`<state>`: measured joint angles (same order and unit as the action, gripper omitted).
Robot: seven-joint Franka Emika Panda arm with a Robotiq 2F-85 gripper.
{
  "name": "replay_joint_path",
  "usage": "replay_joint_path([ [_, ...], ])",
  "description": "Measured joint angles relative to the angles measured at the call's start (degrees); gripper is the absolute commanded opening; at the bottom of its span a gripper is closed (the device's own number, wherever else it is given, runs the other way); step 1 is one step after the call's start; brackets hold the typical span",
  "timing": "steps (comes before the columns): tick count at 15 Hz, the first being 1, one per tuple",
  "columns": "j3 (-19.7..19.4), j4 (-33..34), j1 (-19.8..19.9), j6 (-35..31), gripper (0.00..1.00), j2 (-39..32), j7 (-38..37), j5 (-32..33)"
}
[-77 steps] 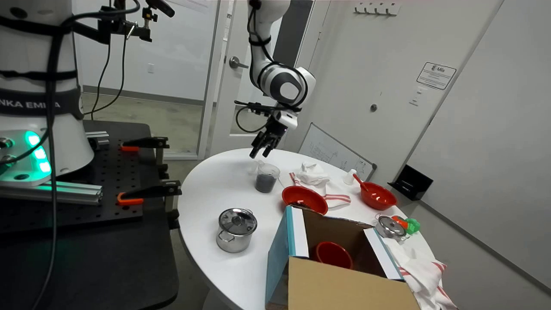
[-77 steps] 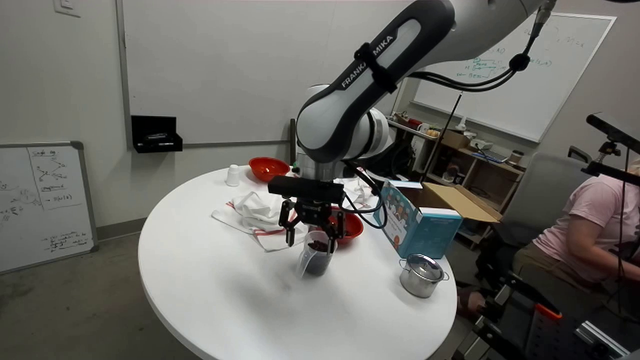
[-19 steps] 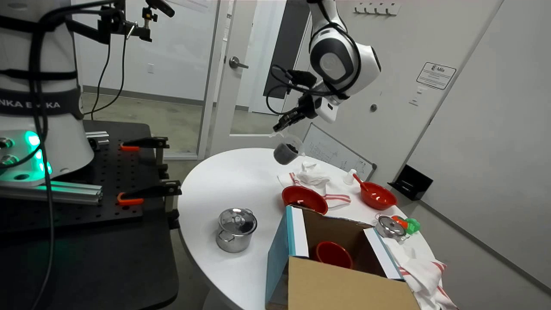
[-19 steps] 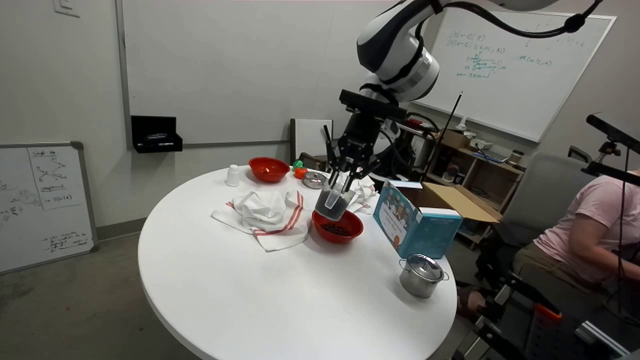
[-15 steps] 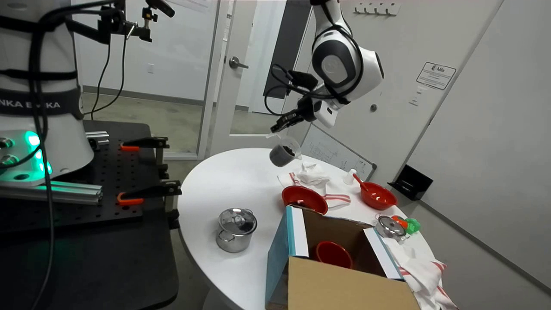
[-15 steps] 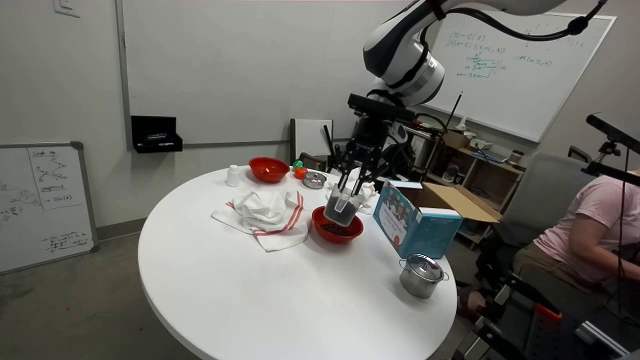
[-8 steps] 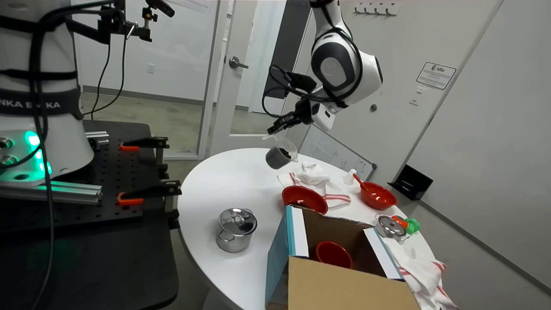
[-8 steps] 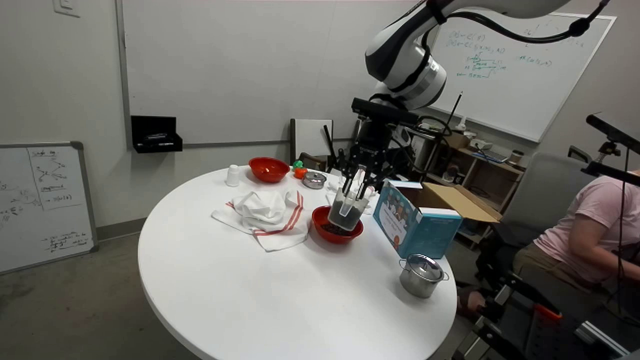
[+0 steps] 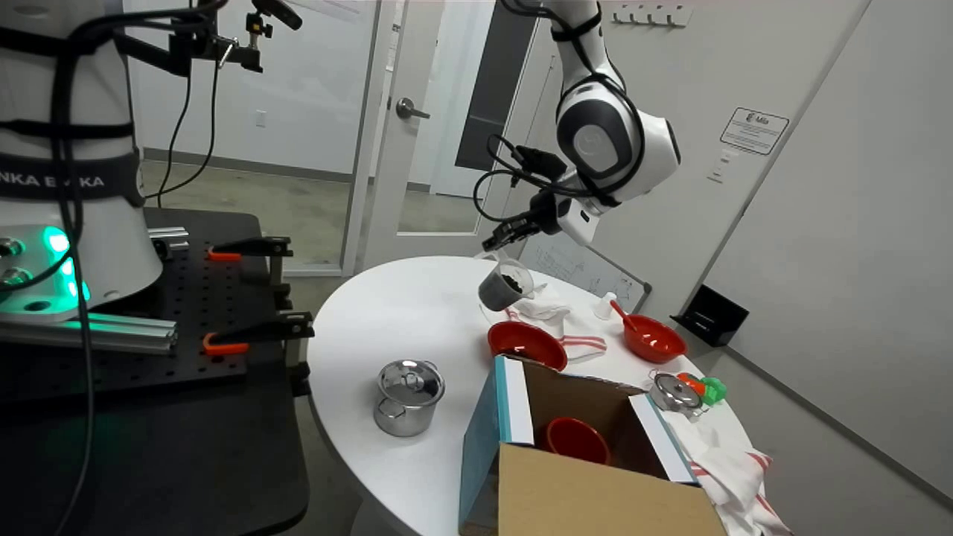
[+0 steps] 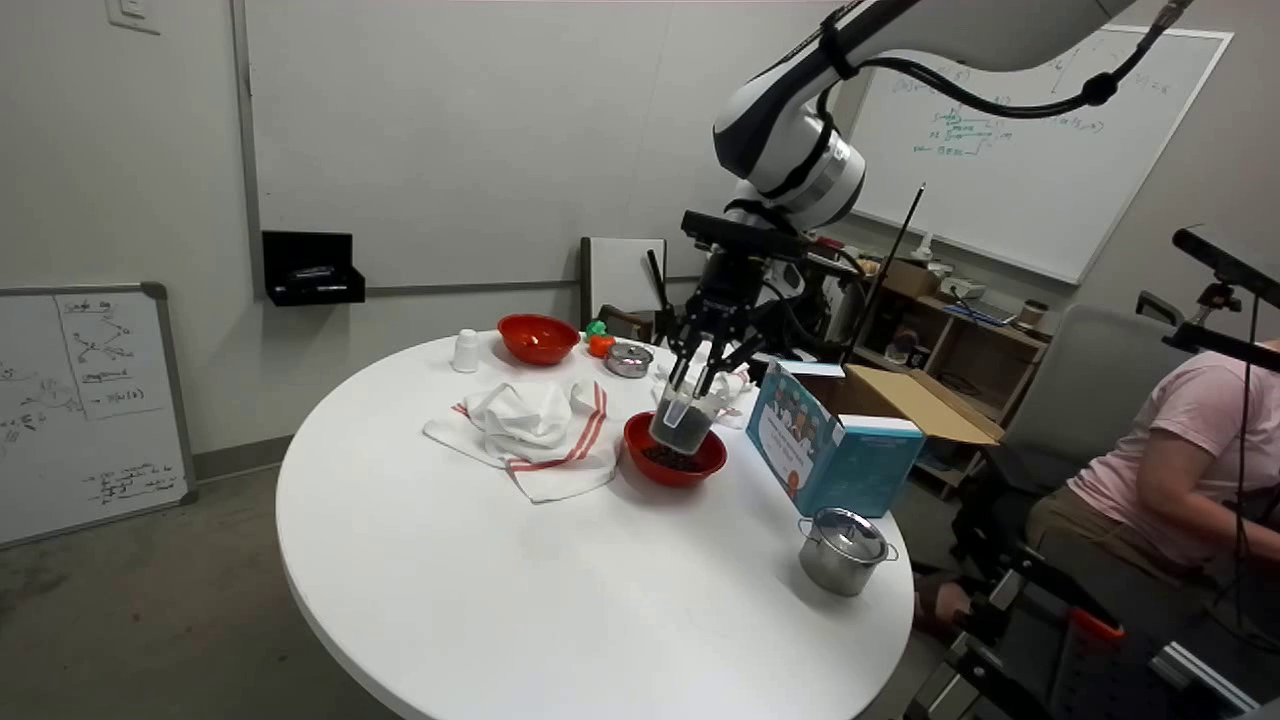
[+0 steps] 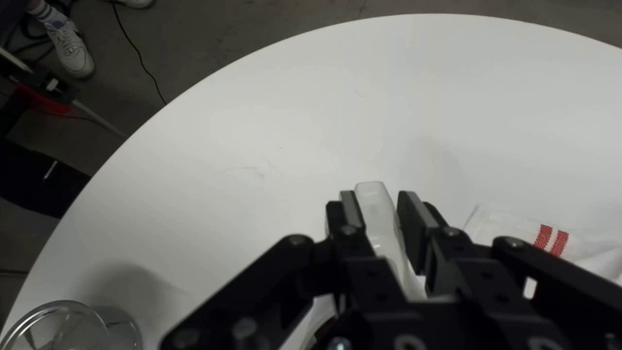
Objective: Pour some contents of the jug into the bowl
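The jug (image 10: pixel 682 430) hangs tilted above the table (image 10: pixel 500 590), near the red bowl (image 10: pixel 690 479), its handle (image 11: pixel 373 193) clamped in the gripper (image 11: pixel 381 208); dark bits (image 10: pixel 664 457) show in both jug and bowl.

The arm (image 9: pixel 651 160) is white with dark grey caps (image 9: pixel 588 117) and strapped black cables (image 9: pixel 61 89). A dark band (image 9: pixel 58 179) showing "NKA E" crosses the white base (image 9: pixel 119 253); its lights (image 9: pixel 58 240) glow green. The gripper (image 11: pixel 379 201) is black, with round screws (image 11: pixel 297 239) and grey pads (image 11: pixel 352 209).

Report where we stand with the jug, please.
Jaws shut on jug by its handle; jug tilted, aloft near bowl; white towel beside bowl, apparently no obstacle.
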<state>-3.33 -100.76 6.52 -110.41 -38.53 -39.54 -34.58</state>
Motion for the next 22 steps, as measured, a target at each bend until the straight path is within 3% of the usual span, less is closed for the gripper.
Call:
replay_joint_path([
  [9, 0.08, 12.05, 4.78, 12.51, 0.06, -8.06, -0.31, -6.46],
  [18, 0.16, 16.69, 9.04, 24.07, 0.06, -13.98, 0.81, -17.07],
  [19, 0.1, 17.32, 9.29, 25.07, 0.25, -14.47, 0.81, -17.9],
  [21, -0.22, 18.49, 9.53, 26.26, 0.25, -15.07, 0.79, -18.54],
  [22, -0.31, 18.84, 9.59, 26.45, 0.06, -15.23, 0.79, -18.62],
])
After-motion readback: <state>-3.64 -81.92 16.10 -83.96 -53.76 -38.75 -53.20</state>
